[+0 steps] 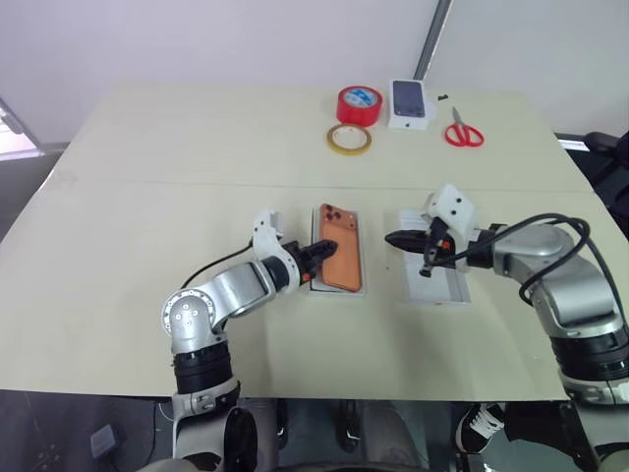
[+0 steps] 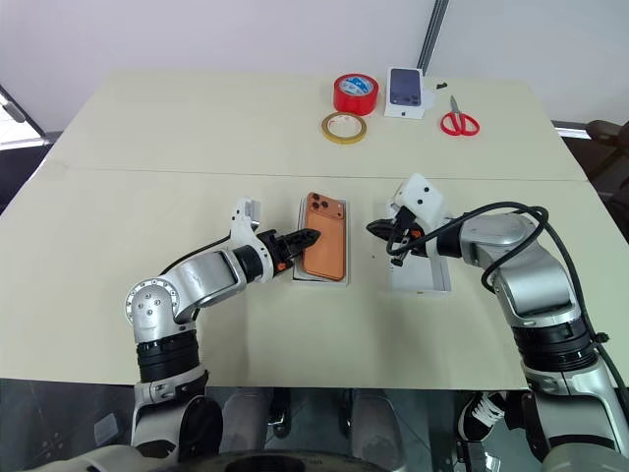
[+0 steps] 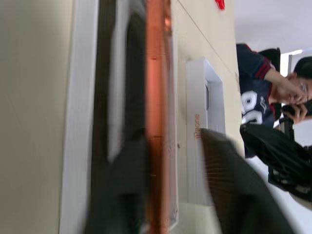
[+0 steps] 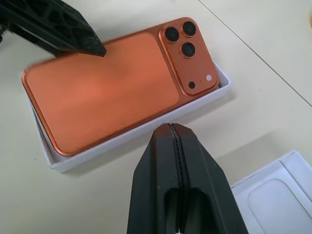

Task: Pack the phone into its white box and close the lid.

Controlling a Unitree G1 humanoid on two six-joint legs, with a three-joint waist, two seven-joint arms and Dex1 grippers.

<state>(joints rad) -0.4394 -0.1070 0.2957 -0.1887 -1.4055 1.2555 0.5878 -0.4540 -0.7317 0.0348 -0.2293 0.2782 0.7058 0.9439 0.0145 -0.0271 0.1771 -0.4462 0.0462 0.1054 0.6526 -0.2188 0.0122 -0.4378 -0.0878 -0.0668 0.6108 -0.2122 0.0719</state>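
Observation:
The orange phone (image 1: 342,254) lies back up on the shallow white box (image 4: 117,141) at the table's middle, its camera cluster (image 4: 187,53) at the far end. I cannot tell whether it sits fully down inside. My left gripper (image 1: 329,248) is open at the phone's left long edge, one finger (image 4: 63,29) over its back and the other (image 3: 117,195) under the edge. My right gripper (image 4: 170,127) is shut and empty, hovering just right of the box. Below it lies the white lid (image 1: 447,287), inside up, with a thin insert (image 4: 273,200) in it.
At the table's far side sit a red tape roll (image 1: 359,104), a yellow tape ring (image 1: 349,139), a small white box with a phone picture (image 1: 410,102) and red scissors (image 1: 463,131). A person (image 3: 263,87) is beyond the table.

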